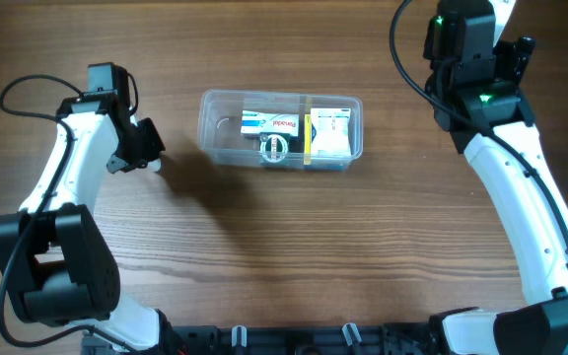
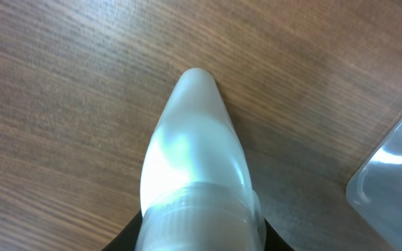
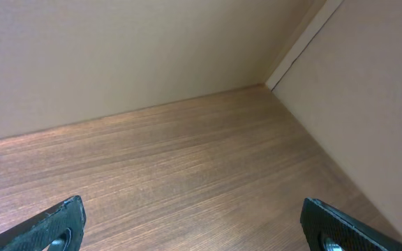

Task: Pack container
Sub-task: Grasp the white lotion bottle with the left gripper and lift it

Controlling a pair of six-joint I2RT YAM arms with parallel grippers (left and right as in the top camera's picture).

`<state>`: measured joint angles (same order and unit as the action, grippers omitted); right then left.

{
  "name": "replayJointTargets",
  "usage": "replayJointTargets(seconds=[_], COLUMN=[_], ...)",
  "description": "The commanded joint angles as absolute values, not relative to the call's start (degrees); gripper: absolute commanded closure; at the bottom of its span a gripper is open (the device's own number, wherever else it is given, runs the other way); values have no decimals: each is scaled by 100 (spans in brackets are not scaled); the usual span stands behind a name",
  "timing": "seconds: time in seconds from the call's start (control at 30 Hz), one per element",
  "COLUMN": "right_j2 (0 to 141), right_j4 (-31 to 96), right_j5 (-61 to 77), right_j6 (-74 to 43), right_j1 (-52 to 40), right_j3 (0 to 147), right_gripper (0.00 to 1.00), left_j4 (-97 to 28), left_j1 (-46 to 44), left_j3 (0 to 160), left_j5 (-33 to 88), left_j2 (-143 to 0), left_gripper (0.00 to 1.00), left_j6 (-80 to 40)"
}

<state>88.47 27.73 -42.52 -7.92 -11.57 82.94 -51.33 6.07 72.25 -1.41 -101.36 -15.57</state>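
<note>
The clear container (image 1: 221, 132) lies in the middle of the table. It holds a white and blue box (image 1: 269, 121), a yellow and white box (image 1: 329, 132) and a small dark and silver item (image 1: 276, 148). My left gripper (image 1: 146, 153) is to the left of the container and is shut on a white, translucent bottle with a tapered tip (image 2: 194, 153), held just above the wood. A corner of the container (image 2: 396, 174) shows in the left wrist view. My right gripper (image 3: 201, 223) is open and empty, at the table's far right (image 1: 513, 51), facing the back wall.
The table is brown wood. A beige wall runs along the back, with a corner at the right (image 3: 292, 59). A black cable (image 1: 28, 94) loops by the left arm.
</note>
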Motion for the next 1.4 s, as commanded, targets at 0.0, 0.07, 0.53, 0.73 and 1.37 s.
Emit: replayJointTargets(seconds=[0.0,0.07,0.53,0.73,1.37], right_j2=[8921,8921,8921,8921,8921], right_j4=[2755,2753,2755,2755,2755], right_j5=[-4366,-4368,-4368,-4366,-4368], right_j6=[-899,-899,-902,-904,-902], right_j1=[-1166,-1166,-1166,-1166,-1166], right_j3=[8313,8313,8313,8313,8313], right_gripper=[0,0,0,0,0], left_j4=[-5039,-5041,-5048,-4895,-4626], left_j1=[635,635,635,635,635], left_j3=[7205,7205,7205,7205,7240], left_j5=[-97,-102,-198,-397,-395], left_j2=[-10180,-10180,-10158,-10158,-10123], left_gripper=[83,81,66,62,87], left_j6=[-1542,-1542,-1520,-1520,-1367])
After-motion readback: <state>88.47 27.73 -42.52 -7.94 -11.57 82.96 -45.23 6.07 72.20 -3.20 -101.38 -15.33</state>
